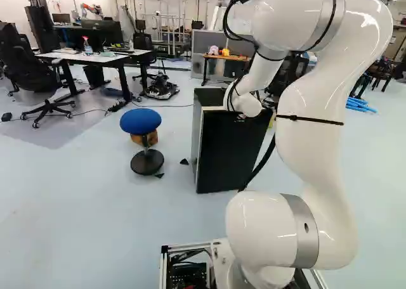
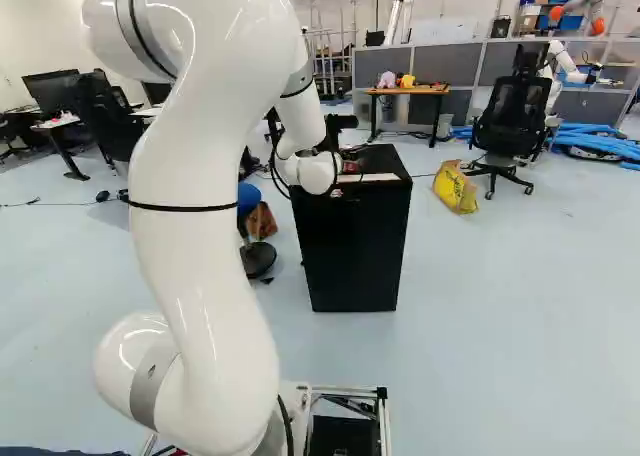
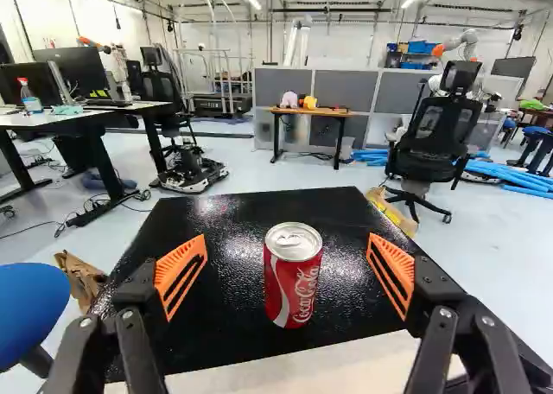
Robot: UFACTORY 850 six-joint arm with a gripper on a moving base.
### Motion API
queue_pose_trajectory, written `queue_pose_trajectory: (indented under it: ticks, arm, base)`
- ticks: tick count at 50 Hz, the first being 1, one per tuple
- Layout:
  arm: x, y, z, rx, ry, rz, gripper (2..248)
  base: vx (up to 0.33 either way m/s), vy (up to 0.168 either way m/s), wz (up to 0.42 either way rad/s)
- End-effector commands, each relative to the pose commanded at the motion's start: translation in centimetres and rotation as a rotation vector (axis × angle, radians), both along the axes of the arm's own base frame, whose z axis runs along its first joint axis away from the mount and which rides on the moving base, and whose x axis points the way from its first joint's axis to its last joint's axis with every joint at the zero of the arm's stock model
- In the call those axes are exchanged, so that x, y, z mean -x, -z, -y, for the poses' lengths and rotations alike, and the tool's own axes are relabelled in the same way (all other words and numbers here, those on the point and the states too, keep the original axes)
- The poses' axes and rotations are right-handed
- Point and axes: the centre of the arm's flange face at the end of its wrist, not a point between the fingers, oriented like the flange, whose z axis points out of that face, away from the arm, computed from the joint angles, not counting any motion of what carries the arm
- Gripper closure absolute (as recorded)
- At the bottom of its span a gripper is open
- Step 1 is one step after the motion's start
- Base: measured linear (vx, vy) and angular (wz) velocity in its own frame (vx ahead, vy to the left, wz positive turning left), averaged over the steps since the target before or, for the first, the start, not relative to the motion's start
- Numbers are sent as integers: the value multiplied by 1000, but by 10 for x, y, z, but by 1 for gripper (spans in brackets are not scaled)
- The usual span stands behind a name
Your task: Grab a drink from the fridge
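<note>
Wrist view: one red drink can [image 3: 292,282], silver lid up, standing upright on the black top of a cabinet [image 3: 216,217]. My gripper [image 2: 354,144] is spread wide, and the can shows in the gap between my two fingers, with bare black surface visible on either side of it. Neither orange pad [image 3: 180,273] touches it. How deep it sits between them I cannot tell.

A pale strip [image 3: 302,368] runs along the cabinet top's near edge, on my side of the can. Beyond the far edge: a small wooden-topped table [image 3: 313,111] carrying a pinkish toy and a yellow one, grey partitions [image 3: 350,90] behind it. A black office chair [image 3: 432,143] stands past the cabinet, blue tubing [image 3: 510,178] on the floor behind, a yellow bag [image 2: 456,188] lying nearer.

Right base view: my white arm [image 2: 195,236] climbs from its base joint, bends over, and comes down to the cabinet top, my fingers dark against it. The can I cannot make out from here.

Left base view: the arm hides most of my gripper. A stool with a round blue seat [image 1: 141,121] stands beside the cabinet, apart from it, a brown bag just behind.
</note>
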Motion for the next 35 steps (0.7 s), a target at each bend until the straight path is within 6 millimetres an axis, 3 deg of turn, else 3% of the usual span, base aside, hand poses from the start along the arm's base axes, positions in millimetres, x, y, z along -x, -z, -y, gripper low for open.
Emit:
queue_pose_trajectory:
  ticks: [35]
  arm:
    - [-14, 6, 5, -34, 54, -25, 3]
  base:
    - [0, 0, 0]
